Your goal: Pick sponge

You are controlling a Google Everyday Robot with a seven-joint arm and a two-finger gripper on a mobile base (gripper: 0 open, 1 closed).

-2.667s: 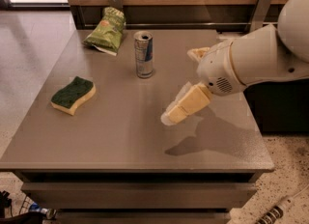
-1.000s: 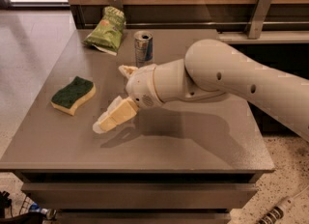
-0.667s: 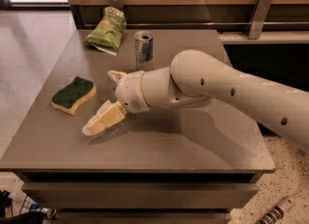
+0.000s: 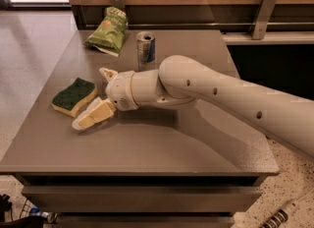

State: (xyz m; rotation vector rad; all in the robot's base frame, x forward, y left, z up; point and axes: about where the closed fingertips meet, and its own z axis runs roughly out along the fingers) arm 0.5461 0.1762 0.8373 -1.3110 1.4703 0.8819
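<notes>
The sponge lies flat on the grey table near its left edge, dark green top up over a yellow body. My gripper is at the sponge's right end, low over the table. It is open: one pale yellow padded finger lies just in front of the sponge and the other stands behind it. The sponge's right end sits at the mouth of the gap. The white arm reaches in from the right.
A blue and silver drink can stands just behind the arm's wrist. A light green snack bag lies at the table's back left. A wooden wall with metal brackets runs behind the table, and the floor drops off to the left.
The gripper has moved left across the table, from the middle right to the sponge's right end. The sponge, can and bag have not moved.
</notes>
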